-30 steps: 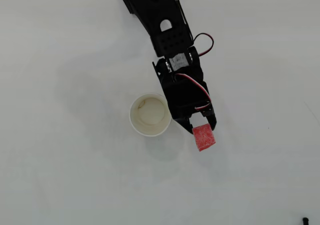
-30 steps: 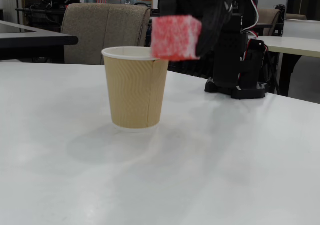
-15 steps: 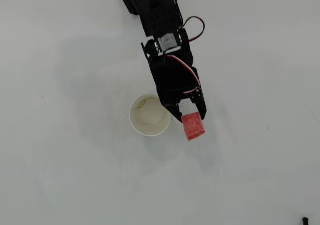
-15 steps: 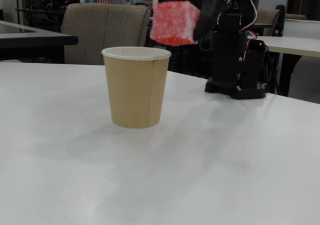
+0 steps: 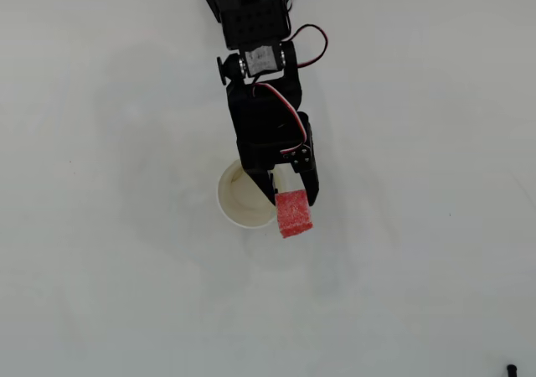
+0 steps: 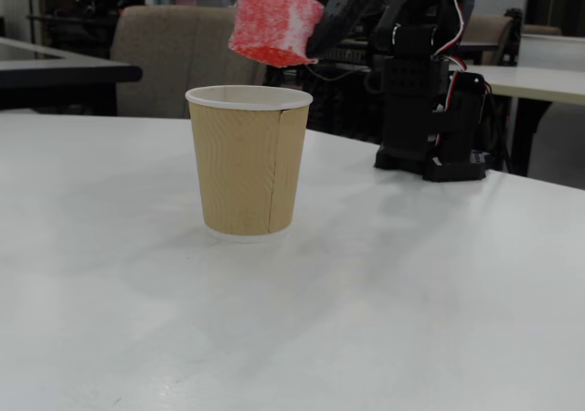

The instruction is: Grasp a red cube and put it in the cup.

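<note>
My gripper [image 5: 291,194] is shut on the red cube [image 5: 294,214], a small speckled red block. In the overhead view the cube hangs over the lower right part of the cup's rim. The cup [image 5: 243,194] is a paper cup, cream inside. In the fixed view the cup [image 6: 249,163] stands upright with tan ribbed walls, and the red cube [image 6: 273,26] floats tilted a little above its rim. The black gripper [image 6: 315,35] reaches in from the right behind the cube.
The arm's black base [image 6: 430,110] stands on the white table [image 6: 411,292] behind and to the right of the cup. A small dark object [image 5: 511,368] lies at the table's lower right in the overhead view. Chairs and other tables fill the background.
The gripper has swung left with the red cube and lifted it. The cube has gone from beside the cup's right side to above its rim. The cup has not moved.
</note>
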